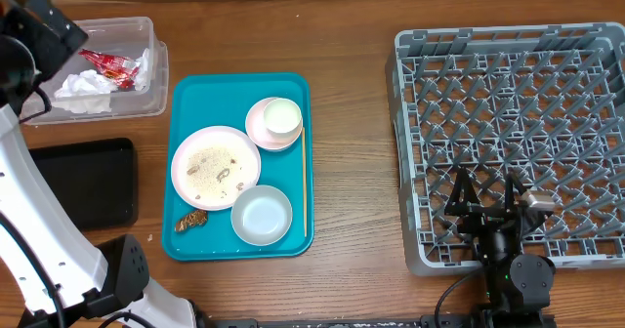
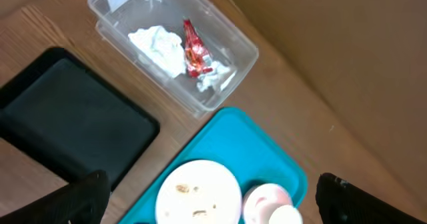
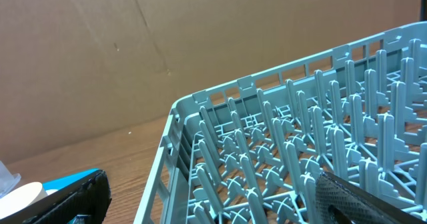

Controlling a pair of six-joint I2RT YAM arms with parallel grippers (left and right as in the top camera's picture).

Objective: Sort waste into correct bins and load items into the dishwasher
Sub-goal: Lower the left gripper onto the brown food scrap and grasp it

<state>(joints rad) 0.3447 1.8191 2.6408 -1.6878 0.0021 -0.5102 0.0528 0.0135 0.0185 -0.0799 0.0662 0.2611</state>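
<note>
In the left wrist view, the left gripper is holding its two dark fingers wide apart at the bottom edge, gripping nothing. Directly beneath it, the white plate is sitting on the teal tray. Further up the frame, the clear plastic tub is holding the crumpled white napkin with the red snack wrapper lying on top of it. The flat black tray is lying at the left, just beside the tub.

In the overhead view, the right gripper is hovering at the lower right, also spread open and empty, over the near edge of the grey dish rack. No dishes are showing in the rack.

All the dishes are sitting well apart from that gripper, on the teal tray left of centre:
- One plate carrying rice-like scraps.
- One small pink saucer with one white cup standing on it, at the tray's upper right.
- One grey-blue bowl at the lower right, touching the plate's rim.
- One wooden chopstick lying along the tray's right edge.
- One brownish scrap lying on the tray's lower left corner.

Counted together, there are two bins, one rack, one napkin and one wrapper.
</note>
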